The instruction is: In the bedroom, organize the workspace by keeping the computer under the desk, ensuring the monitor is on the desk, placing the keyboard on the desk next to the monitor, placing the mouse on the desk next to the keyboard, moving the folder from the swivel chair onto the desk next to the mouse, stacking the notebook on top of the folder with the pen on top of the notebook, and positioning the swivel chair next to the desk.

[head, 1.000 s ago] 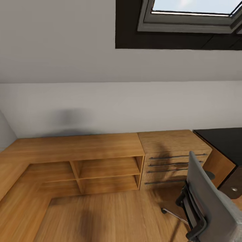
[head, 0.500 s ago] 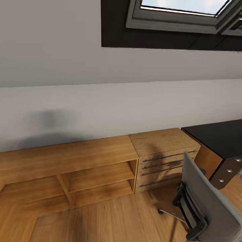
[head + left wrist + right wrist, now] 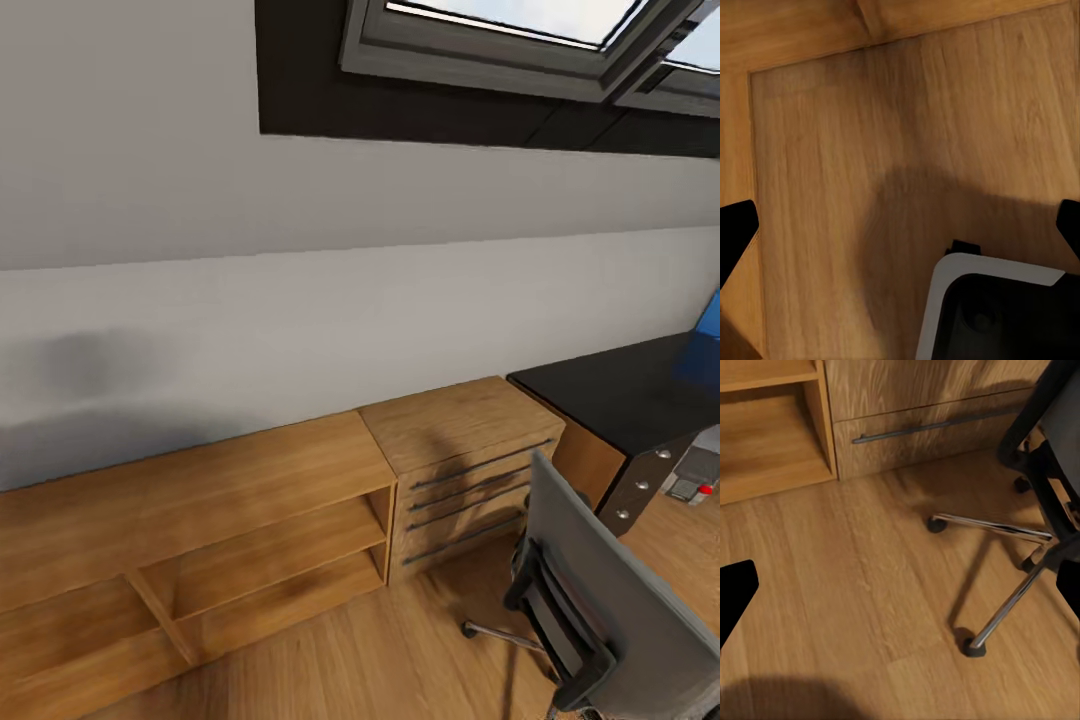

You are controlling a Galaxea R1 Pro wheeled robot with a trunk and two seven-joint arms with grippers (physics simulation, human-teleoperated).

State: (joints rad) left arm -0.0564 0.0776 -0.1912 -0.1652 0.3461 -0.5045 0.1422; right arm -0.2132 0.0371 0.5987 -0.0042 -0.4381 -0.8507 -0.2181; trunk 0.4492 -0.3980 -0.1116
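step: on approach, nothing handled yet | swivel chair [image 3: 600,610] at 5 o'clock, back to us | bench [image 3: 625,385] at 3 o'clock, computer [image 3: 695,475] beneath | left hand [image 3: 900,225] and right hand [image 3: 900,585] spread wide, empty | next: get round to chair seat, check for folder

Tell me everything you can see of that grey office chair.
The swivel chair is seen from behind in the head view: a plain grey backrest, tilted, with black framework and an armrest at its side. A silver star base with thin spokes ending in small black casters rests on the wooden floor, in front of the light wooden drawer cabinet. Its seat is hidden.
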